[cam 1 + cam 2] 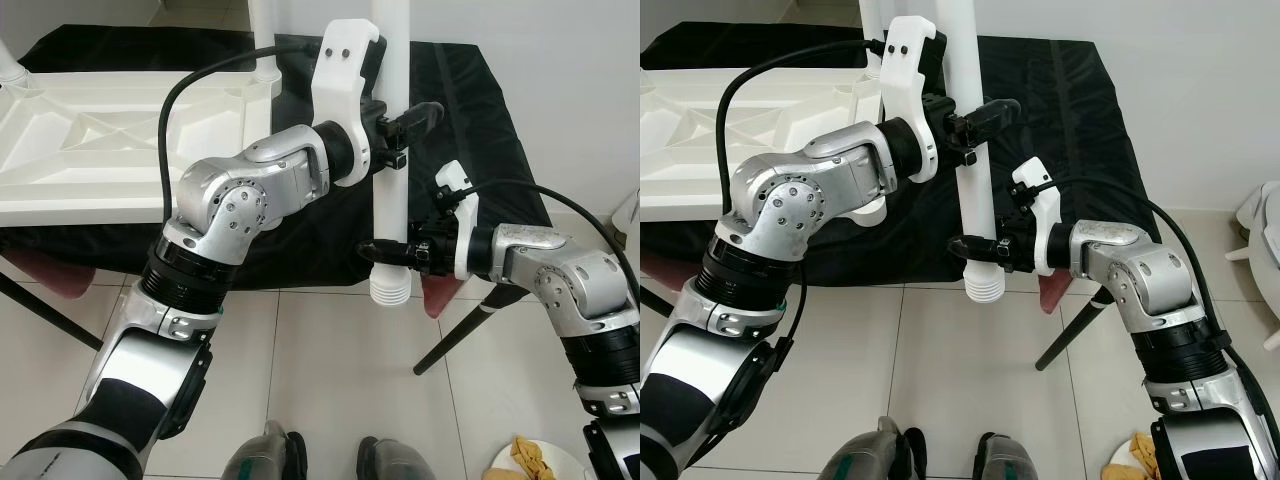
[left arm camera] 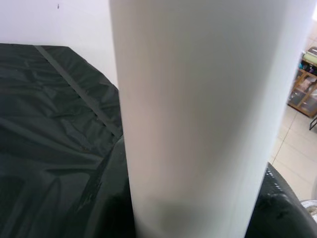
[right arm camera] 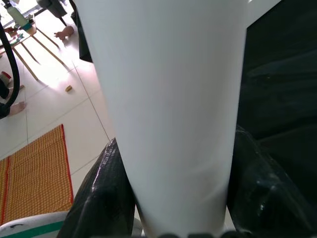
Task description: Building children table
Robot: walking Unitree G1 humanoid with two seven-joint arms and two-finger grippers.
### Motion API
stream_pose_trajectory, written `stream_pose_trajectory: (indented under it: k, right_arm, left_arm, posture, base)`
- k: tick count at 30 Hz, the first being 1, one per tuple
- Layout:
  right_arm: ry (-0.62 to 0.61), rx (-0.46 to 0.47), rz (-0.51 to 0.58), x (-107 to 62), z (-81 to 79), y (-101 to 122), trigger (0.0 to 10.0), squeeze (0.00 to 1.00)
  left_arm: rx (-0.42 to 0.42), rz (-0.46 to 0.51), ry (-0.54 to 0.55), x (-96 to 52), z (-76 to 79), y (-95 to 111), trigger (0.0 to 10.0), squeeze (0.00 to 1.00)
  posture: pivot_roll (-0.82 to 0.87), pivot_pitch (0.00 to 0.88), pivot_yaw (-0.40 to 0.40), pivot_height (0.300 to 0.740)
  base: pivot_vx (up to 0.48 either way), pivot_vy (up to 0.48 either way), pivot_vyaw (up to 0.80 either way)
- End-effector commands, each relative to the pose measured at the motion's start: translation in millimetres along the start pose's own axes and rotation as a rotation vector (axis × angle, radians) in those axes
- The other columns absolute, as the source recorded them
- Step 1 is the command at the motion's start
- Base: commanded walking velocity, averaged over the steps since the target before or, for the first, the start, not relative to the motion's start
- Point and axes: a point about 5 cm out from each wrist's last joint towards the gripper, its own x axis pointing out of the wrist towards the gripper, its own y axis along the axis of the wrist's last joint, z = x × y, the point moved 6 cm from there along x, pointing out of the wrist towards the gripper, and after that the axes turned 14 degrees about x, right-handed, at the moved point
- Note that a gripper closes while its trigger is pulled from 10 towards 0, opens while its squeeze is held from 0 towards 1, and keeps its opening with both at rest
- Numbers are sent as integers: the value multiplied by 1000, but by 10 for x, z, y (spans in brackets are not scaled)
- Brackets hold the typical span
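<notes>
Both grippers clasp one white table leg (image 1: pixel 392 190), which stands near-upright in front of the robot; left gripper (image 1: pixel 400 125), reaching in from the left, has its black fingers (image 1: pixel 418 113) closed around the leg's upper part; right gripper (image 1: pixel 385 252), reaching in from the right, has its fingers closed around the leg lower down, just above the ribbed threaded end (image 1: pixel 389 288), which hangs over the tiled floor (image 1: pixel 320 350); in the left wrist view the leg (image 2: pixel 198 114) rises between dark finger pads (image 2: pixel 277 203); in the right wrist view it (image 3: pixel 168 109) does likewise, with a woven orange mat (image 3: pixel 37 173) on the floor beyond. White tabletop (image 1: pixel 90 140), lying underside up with its moulded ribs showing, rests on a surface draped in black cloth (image 1: pixel 470 110) to the far left of the leg; a second white leg (image 1: pixel 265 40) already stands upright in that tabletop's corner, just left of the left gripper. Black support legs (image 1: pixel 470 330) of the draped surface slant to the floor at the right; the robot's feet (image 1: pixel 330 460) appear at the near edge; a white plate with yellow pieces (image 1: pixel 535 460) lies on the floor at the near right.
</notes>
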Motion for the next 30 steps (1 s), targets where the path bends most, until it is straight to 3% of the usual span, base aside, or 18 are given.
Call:
stream_pose_trajectory:
  k: [1, 8, 9, 11, 12, 14, 15, 18, 19, 21, 22, 23, 24, 25, 26, 27, 28, 30]
  right_arm:
    - [-22, 30, -53, -4, 56, -122, 10000, 0]
    - [-20, 31, -77, 19, 47, -188, 10000, 0]
    - [-15, 31, -80, 21, 37, -196, 2902, 0]
    - [-7, 40, -83, 19, 24, -203, 2902, 0]
    - [0, 45, -79, 16, 12, -201, 0, 0]
    - [3, 48, -75, 15, 8, -195, 0, 0]
    - [-9, 52, -65, 17, 26, -182, 824, 0]
    - [-18, 54, -58, 19, 41, -173, 824, 0]
    - [-33, 49, -46, 20, 67, -156, 4706, 0]
    - [-41, 56, -28, 18, 89, -132, 3961, 0]
    - [-44, 61, -17, 17, 101, -117, 0, 0]
    - [-53, 67, -2, 15, 118, -94, 0, 0]
    - [-58, 72, 18, 12, 132, -60, 1098, 0]
    - [-67, 73, 39, 8, 148, -23, 1059, 0]
    - [-73, 76, 55, 4, 161, 6, 2392, 0]
    - [-73, 76, 55, 4, 161, 6, 2392, 0]
    - [-86, 82, 69, 0, 186, 34, 10000, 0]
    - [-103, 88, 91, -4, 222, 71, 10000, 0]
  left_arm:
    - [28, 100, -315, -64, 382, 169, 10000, 0]
    - [31, 101, -323, -61, 401, 177, 10000, 0]
    - [33, 101, -325, -60, 406, 180, 10000, 0]
    - [34, 102, -327, -59, 411, 182, 10000, 0]
    - [37, 101, -329, -59, 416, 182, 10000, 0]
    - [32, 98, -329, -59, 418, 179, 10000, 0]
    - [22, 96, -332, -61, 420, 173, 10000, 1000]
    - [15, 95, -333, -62, 421, 168, 10000, 1000]
    - [4, 92, -333, -64, 420, 160, 10000, 1000]
    - [-4, 92, -335, -70, 423, 156, 10000, 1000]
    - [-9, 93, -337, -74, 424, 154, 10000, 1000]
    - [-16, 94, -339, -81, 425, 152, 10000, 1000]
    - [-20, 95, -340, -86, 423, 150, 10000, 1000]
    - [-22, 94, -340, -91, 421, 147, 10000, 1000]
    - [-24, 93, -341, -95, 421, 144, 10000, 1000]
    - [-24, 93, -341, -95, 421, 144, 10000, 1000]
    - [-24, 92, -341, -98, 421, 140, 10000, 1000]
    - [-13, 81, -335, -98, 412, 118, 10000, 1000]
  posture:
    - [-20, 100, 37, 740]
    - [-19, 101, 39, 740]
    - [-19, 102, 39, 740]
    - [-19, 102, 38, 740]
    - [-20, 101, 39, 740]
    - [-19, 102, 38, 740]
    - [-20, 102, 39, 740]
    - [-20, 102, 39, 740]
    - [-20, 102, 39, 740]
    - [-19, 101, 40, 740]
    - [-18, 100, 40, 740]
    - [-17, 100, 41, 740]
    - [-16, 98, 41, 740]
    - [-15, 98, 41, 740]
    - [-15, 98, 41, 740]
    - [-15, 98, 41, 740]
    - [-14, 97, 41, 740]
    - [-14, 95, 41, 740]
  base:
    - [0, 0, 0]
    - [0, 0, 0]
    - [0, 0, 0]
    - [0, 0, 0]
    - [0, 0, 0]
    - [0, 0, 0]
    - [0, 0, 0]
    - [0, 0, 0]
    - [0, 0, 0]
    - [0, 0, 0]
    - [0, 0, 0]
    - [0, 0, 0]
    - [0, 0, 0]
    - [0, 0, 0]
    - [0, 0, 0]
    - [0, 0, 0]
    - [0, 0, 0]
    - [0, 0, 0]
